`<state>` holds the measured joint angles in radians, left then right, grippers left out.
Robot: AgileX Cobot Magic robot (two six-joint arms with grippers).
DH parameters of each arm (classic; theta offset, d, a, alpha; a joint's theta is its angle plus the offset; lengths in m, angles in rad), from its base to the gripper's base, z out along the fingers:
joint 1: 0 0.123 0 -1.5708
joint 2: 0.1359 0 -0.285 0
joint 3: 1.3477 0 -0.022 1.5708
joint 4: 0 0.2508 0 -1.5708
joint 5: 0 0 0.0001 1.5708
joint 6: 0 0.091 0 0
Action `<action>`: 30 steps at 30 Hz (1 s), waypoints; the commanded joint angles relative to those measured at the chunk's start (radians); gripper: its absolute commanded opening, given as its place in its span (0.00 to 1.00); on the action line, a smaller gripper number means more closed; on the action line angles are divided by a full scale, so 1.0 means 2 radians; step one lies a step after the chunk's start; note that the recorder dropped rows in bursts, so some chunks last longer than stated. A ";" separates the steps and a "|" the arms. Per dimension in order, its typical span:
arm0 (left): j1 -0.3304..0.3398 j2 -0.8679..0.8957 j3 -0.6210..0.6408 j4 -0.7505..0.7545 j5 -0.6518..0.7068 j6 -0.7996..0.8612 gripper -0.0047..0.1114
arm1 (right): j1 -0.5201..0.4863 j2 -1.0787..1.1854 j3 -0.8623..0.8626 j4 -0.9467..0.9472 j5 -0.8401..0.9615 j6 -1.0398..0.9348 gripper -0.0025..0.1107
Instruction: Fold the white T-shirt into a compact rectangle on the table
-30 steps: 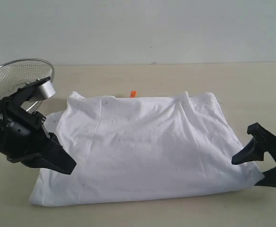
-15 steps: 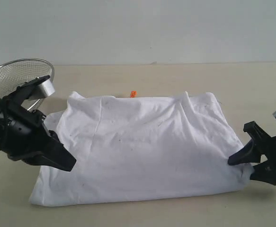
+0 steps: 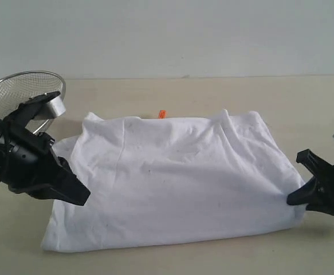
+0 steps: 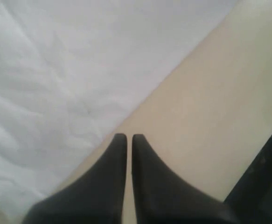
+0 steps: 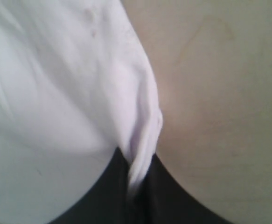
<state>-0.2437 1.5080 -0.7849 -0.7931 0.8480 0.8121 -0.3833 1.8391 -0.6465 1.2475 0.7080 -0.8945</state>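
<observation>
Right gripper (image 3: 291, 200) has clamped T-shirt (image 3: 178, 177); table (image 3: 212, 91) beige.

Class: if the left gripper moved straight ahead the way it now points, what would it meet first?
Probably the edge of the white cotton T-shirt, just beyond the left gripper; depth is unclear.

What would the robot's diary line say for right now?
white T-shirt lying on table | left gripper shut, empty | right gripper shut on its edge
</observation>
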 commanded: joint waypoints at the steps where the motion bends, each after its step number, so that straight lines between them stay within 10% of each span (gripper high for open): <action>1: 0.000 -0.002 0.001 0.002 -0.007 0.003 0.08 | -0.001 -0.026 0.003 0.001 -0.001 -0.009 0.02; 11: 0.000 -0.002 0.001 0.002 -0.011 0.003 0.08 | 0.019 -0.054 0.003 0.020 0.018 -0.042 0.02; 30: 0.000 -0.097 -0.031 0.157 -0.003 -0.136 0.08 | 0.294 -0.070 -0.149 0.052 -0.019 -0.006 0.02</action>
<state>-0.2437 1.3498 -0.8252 -0.5726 0.8215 0.6275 0.1569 1.7069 -0.9083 1.3460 0.6984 -0.9282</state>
